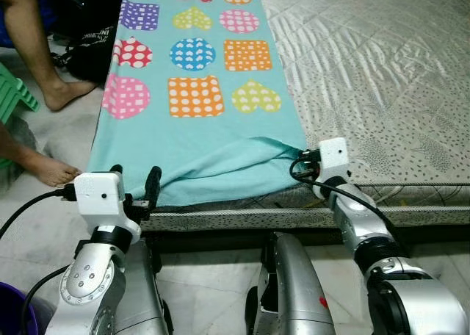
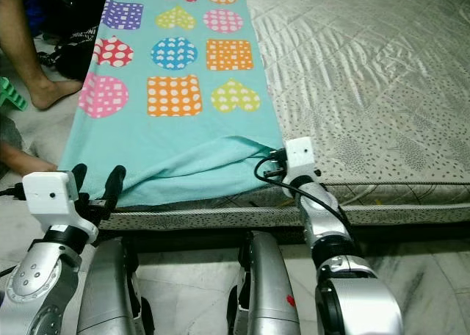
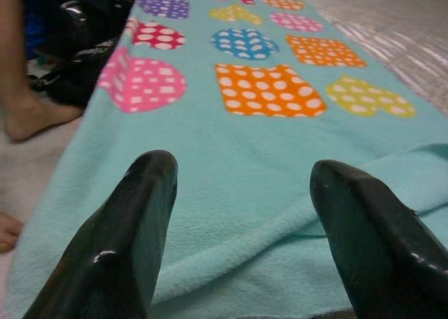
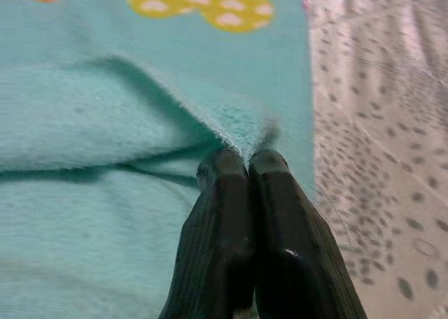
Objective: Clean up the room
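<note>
Working on the blanket [image 1: 197, 122]: teal fleece with dotted hearts and squares, spread along the left side of the mattress [image 1: 382, 85], near edge hanging over the mattress front. My right gripper [image 4: 246, 166] is pinched closed on the blanket's near right corner; in the right wrist view the fabric comes to a peak right at the tips, and in the head view a fold lifts from there across the near edge. My left gripper [image 3: 241, 193] is spread wide, fingers either side of the near left part of the blanket, just above the fleece; not gripping anything yet. So my read: one corner secured, second grab pending, probably for folding or pulling the blanket off. Next move calls for lowering the left fingers onto the near left edge and closing on a real bite of fabric, not just the nap, then lifting both corners evenly. Watch-outs: a person's feet [image 1: 55, 92] and a black bag [image 1: 92, 34] sit on the floor just beside the blanket's left edge, so keep the sweep away from there.
</note>
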### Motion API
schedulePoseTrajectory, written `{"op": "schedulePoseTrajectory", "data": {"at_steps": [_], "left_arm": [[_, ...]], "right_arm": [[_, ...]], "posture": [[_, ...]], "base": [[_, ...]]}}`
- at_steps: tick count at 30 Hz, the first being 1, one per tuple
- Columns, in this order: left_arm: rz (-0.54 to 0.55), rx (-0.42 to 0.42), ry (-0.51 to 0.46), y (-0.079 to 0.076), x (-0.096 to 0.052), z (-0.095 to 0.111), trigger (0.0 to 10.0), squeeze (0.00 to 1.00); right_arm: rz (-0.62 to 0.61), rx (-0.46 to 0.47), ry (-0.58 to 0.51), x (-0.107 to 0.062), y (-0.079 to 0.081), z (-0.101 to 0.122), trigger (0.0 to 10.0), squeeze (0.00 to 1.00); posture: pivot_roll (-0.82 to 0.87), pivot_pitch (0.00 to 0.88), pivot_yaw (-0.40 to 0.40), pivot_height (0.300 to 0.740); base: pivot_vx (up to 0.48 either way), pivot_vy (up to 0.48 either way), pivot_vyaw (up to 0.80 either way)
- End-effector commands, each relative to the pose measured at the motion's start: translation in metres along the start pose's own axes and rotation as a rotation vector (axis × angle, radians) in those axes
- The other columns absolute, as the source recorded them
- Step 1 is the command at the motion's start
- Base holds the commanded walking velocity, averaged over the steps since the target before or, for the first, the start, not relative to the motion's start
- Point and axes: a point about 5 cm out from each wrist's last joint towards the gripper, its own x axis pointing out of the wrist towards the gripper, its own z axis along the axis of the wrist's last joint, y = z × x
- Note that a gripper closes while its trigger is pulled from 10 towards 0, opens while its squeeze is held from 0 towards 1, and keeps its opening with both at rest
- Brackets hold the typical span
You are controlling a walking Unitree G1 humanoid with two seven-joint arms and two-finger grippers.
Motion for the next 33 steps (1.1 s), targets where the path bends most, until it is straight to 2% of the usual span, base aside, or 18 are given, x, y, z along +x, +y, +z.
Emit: {"op": "schedulePoseTrajectory", "data": {"at_steps": [1,8,18,33], "left_arm": [[-0.007,0.002,0.01,0.0,-0.001,-0.003,10.0,0.0],[-0.004,0.005,0.01,0.002,-0.002,-0.003,10.0,0.0],[-0.015,0.006,0.016,0.003,-0.001,-0.005,10.0,0.0],[-0.022,0.013,0.015,0.004,0.002,-0.006,10.0,0.0]], "right_arm": [[0.004,0.007,0.005,-0.004,-0.005,-0.003,0.0,0.0],[0.017,0.01,0.0,-0.012,-0.015,-0.007,0.0,0.0],[0.03,0.011,0.016,-0.037,-0.041,-0.02,0.0,0.0],[0.137,0.009,0.104,-0.065,-0.057,-0.039,0.0,0.0]], "posture": [[0.16,0.195,-0.092,0.504],[0.15,0.194,-0.091,0.504],[0.14,0.189,-0.074,0.504],[0.13,0.172,-0.072,0.504]], "base": [[0.0,0.0,0.0],[0.0,0.0,0.0],[0.0,0.0,0.0],[0.0,0.0,0.0]]}}
